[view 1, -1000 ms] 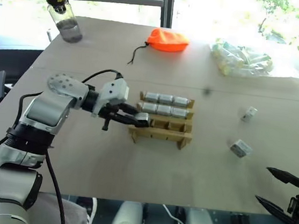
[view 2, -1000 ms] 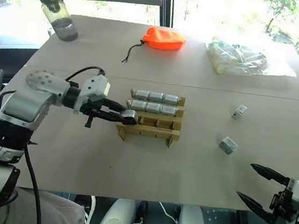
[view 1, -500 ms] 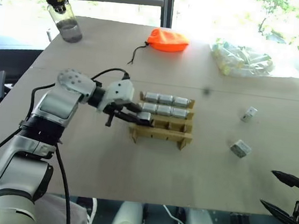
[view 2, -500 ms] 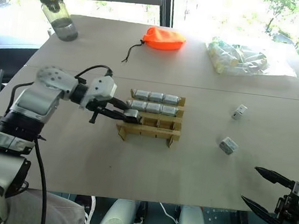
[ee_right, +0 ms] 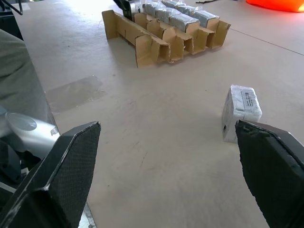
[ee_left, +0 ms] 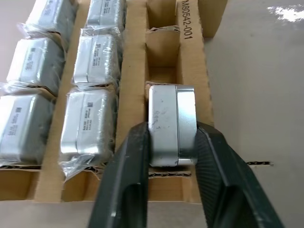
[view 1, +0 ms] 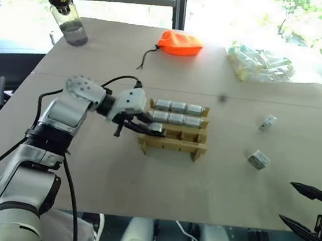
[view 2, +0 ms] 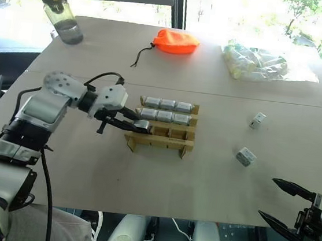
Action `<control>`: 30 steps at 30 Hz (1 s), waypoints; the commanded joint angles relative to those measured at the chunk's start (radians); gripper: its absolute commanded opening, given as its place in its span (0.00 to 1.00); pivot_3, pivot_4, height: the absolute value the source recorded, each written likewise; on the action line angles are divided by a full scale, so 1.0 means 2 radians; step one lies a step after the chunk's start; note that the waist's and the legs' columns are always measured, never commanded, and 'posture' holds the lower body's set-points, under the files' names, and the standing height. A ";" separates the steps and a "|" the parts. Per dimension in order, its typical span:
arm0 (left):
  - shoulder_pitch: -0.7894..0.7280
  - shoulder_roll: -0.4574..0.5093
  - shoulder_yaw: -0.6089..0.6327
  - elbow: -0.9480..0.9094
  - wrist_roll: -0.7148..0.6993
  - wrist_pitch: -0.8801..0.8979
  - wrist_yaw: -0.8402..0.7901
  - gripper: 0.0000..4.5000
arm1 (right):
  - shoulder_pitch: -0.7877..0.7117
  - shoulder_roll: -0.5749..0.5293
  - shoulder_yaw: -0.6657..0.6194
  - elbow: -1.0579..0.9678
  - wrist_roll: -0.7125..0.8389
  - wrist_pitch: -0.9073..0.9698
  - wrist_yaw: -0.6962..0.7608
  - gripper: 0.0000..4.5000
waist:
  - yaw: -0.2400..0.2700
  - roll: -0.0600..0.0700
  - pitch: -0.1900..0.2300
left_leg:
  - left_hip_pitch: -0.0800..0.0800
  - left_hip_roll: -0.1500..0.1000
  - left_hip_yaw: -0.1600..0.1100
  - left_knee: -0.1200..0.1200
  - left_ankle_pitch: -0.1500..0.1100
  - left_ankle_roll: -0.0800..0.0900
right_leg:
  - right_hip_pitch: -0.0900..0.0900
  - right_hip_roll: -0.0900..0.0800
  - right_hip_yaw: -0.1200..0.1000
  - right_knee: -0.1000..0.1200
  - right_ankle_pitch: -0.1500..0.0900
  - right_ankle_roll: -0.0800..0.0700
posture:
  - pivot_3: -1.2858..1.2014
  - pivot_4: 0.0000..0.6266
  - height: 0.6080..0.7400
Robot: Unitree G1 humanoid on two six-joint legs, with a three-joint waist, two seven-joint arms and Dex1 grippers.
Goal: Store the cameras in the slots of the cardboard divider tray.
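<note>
So the left gripper (ee_left: 173,142) went from carrying a camera (ee_left: 172,124) just short of the cardboard divider tray (view 1: 173,142) to seating it in the near row's left slot, fingers loosening but touching it. Placement looks nearly done. Count: seven cameras in the tray, two loose cameras (view 1: 259,159) on the table. Right gripper (view 2: 286,206) hangs wide open, empty.

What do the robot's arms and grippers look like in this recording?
The left arm has silver-grey rounded shells with a dotted cap near the wrist, black joints and a looping black cable. Its white wrist block carries the left gripper, two smooth black curved fingers. The right gripper has slim, pointed black fingers.
</note>
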 commanded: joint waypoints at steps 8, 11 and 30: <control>-0.008 0.013 0.048 -0.052 -0.055 0.068 -0.006 0.97 | 0.004 -0.025 -0.012 -0.010 -0.030 0.033 -0.034 1.00 | 0.001 0.000 0.000 | 0.000 0.000 -0.001 0.001 0.000 0.000 | 0.000 0.000 0.000 0.000 0.000 0.000 | 0.52 0.24 1.00; 0.009 0.022 0.083 -0.095 -0.104 0.106 -0.006 0.97 | 0.006 -0.045 -0.011 -0.025 -0.042 0.077 -0.069 1.00 | 0.000 0.000 0.000 | 0.000 0.000 0.000 0.001 0.000 0.000 | 0.000 0.000 0.000 0.000 0.000 0.000 | 0.52 0.24 1.00; 0.348 0.051 0.354 -0.440 -0.316 0.271 0.211 0.97 | -0.147 -0.062 0.084 -0.068 -0.125 0.241 -0.243 1.00 | 0.001 0.000 -0.001 | 0.000 0.000 -0.002 0.001 0.000 0.000 | 0.001 -0.001 0.000 0.000 0.000 0.000 | 0.52 0.24 1.00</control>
